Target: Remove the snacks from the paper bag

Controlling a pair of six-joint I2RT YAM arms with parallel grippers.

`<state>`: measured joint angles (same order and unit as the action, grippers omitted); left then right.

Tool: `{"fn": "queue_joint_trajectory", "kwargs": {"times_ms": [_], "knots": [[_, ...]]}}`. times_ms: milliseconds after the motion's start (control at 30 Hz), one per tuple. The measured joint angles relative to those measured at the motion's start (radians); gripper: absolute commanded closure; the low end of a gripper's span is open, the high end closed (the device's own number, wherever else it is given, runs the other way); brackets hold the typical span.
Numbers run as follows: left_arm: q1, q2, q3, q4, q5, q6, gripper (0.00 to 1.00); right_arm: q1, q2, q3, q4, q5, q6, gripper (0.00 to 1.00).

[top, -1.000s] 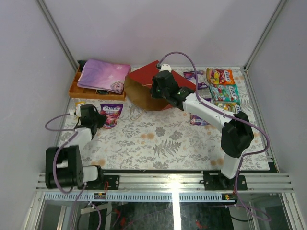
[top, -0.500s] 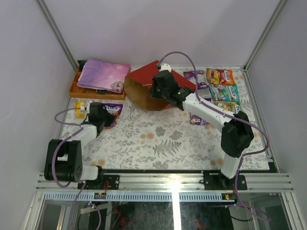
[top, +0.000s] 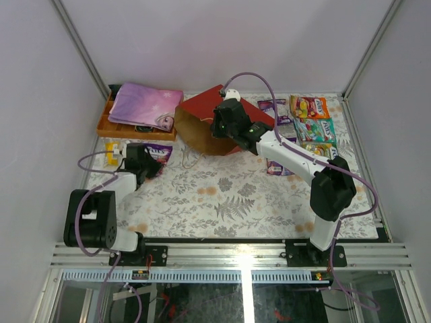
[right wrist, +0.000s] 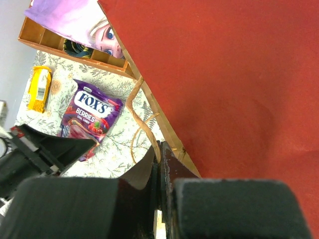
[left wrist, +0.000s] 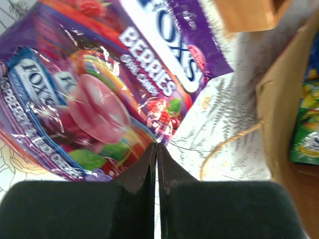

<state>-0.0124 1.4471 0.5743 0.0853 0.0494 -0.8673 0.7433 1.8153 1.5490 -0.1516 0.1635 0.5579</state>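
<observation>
Purple snack pack (top: 161, 150) lies at 9 o'clock on the worktop (top: 222, 195), left jaws shut and empty at its edge. Farther back at 12 o'clock, right jaws pinch the string handle of the red paper bag (top: 201, 109). More snacks (top: 311, 125) lie at 2 o'clock.

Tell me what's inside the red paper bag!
Through the open mouth of the paper bag, a green and yellow packet shows. Anything deeper is hidden by the bag's walls.
</observation>
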Motion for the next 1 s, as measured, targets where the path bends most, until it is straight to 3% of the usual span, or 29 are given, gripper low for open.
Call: {"fn": "queue_joint_trajectory", "kwargs": {"times_ms": [333, 600, 767, 800, 867, 933, 1000], "knots": [[0.001, -0.19, 0.033, -0.056, -0.001, 0.006, 0.98, 0.0, 0.0, 0.0, 0.0, -0.001, 0.0, 1.0], [0.027, 0.092, 0.005, 0.042, 0.055, -0.009, 1.0, 0.0, 0.0, 0.0, 0.0, -0.001, -0.001, 1.0], [0.05, 0.081, 0.008, 0.049, 0.052, 0.007, 1.0, 0.0, 0.0, 0.0, 0.0, 0.0, -0.005, 0.99], [0.053, 0.069, 0.008, 0.04, 0.047, 0.011, 0.99, 0.0, 0.0, 0.0, 0.0, 0.0, -0.006, 0.88], [0.054, 0.026, 0.008, 0.011, 0.035, 0.017, 0.98, 0.0, 0.0, 0.0, 0.0, -0.004, -0.011, 0.46], [0.054, -0.029, 0.011, -0.013, 0.033, 0.019, 0.97, 0.0, 0.0, 0.0, 0.0, -0.016, -0.022, 0.24], [0.049, -0.082, 0.021, -0.036, 0.033, 0.019, 0.93, 0.0, 0.0, 0.0, 0.0, -0.031, -0.029, 0.1]]}}
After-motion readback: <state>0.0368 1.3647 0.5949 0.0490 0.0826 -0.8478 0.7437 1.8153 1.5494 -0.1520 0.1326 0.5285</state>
